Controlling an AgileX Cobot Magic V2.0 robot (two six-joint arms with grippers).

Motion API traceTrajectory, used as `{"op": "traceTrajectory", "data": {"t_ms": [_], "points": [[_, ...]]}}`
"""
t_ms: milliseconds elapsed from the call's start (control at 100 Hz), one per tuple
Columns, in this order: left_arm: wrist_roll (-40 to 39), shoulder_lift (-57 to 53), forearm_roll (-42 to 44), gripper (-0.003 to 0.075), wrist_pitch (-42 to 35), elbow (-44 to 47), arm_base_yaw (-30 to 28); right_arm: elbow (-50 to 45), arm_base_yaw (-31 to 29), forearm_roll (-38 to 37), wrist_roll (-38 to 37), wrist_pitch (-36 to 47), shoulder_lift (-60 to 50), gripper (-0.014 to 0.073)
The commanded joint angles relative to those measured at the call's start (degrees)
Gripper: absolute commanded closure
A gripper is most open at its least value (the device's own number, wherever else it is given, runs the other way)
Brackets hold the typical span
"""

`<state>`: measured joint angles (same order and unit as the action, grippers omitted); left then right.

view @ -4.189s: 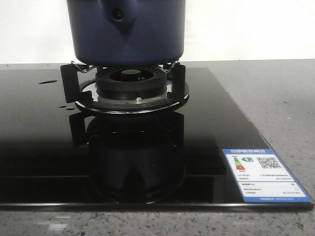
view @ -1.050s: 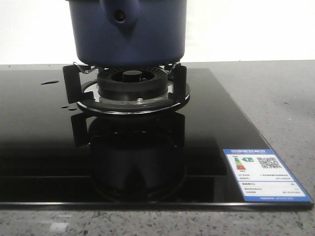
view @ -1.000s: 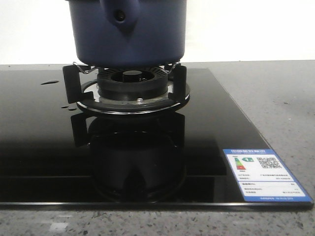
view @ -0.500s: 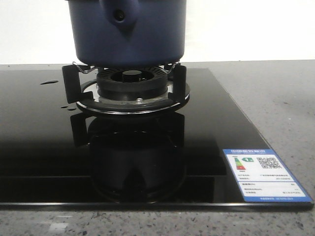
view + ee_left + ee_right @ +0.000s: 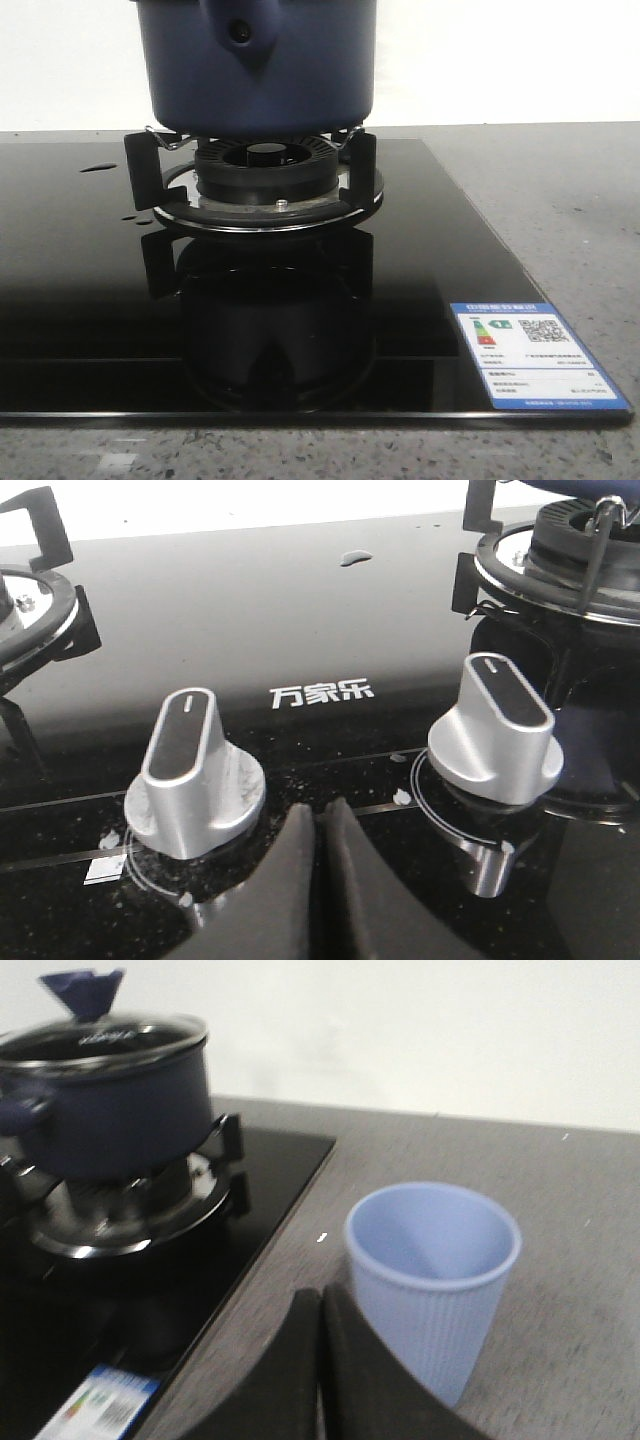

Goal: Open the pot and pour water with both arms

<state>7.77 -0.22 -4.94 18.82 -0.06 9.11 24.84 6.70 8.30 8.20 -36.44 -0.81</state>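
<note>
The dark navy pot [image 5: 258,70] stands on the burner grate, its pointed handle bracket with a round hole facing the front camera. In the right wrist view the pot [image 5: 105,1110] carries a glass lid [image 5: 100,1040] with a blue knob [image 5: 82,990]. My left gripper [image 5: 320,820] is shut and empty, low over the black cooktop between two silver knobs. My right gripper [image 5: 320,1305] is shut and empty over the grey counter, beside the pale blue ribbed cup [image 5: 432,1280]. Neither gripper shows in the front view.
The black glass cooktop [image 5: 80,290] has a burner ring [image 5: 268,190], an energy label [image 5: 535,355] at its front right corner and water drops at back left. Two silver knobs [image 5: 192,775] [image 5: 497,730] flank my left gripper. A second burner [image 5: 30,600] lies beyond. Grey counter [image 5: 560,200] extends right.
The front view has shifted very slightly; the pot and the cooktop stay in place. No gripper enters that view.
</note>
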Motion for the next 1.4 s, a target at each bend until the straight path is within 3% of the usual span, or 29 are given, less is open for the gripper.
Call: {"op": "traceTrajectory", "data": {"t_ms": [0,120,330,720,1390], "points": [[-0.7,-1.5,-0.3,0.0739,-2.3,2.0,-0.1,-4.5,-2.0,-2.6,0.4,16.6,-0.2,0.0668],[-0.7,-1.5,-0.3,0.0739,-2.3,2.0,-0.1,-14.3,-5.6,-4.7,0.4,28.4,-0.2,0.0668],[-0.7,-1.5,-0.3,0.0739,-2.3,2.0,-0.1,-26.5,-9.9,-5.5,0.0,35.3,-0.6,0.0668],[-0.7,-1.5,-0.3,0.0739,-2.3,2.0,-0.1,-26.9,-11.8,-6.8,-4.2,18.6,-0.7,0.0668],[-0.7,-1.5,-0.3,0.0739,-2.3,2.0,-0.1,-26.9,-11.8,-6.8,-4.2,18.5,-0.7,0.0668]]}}
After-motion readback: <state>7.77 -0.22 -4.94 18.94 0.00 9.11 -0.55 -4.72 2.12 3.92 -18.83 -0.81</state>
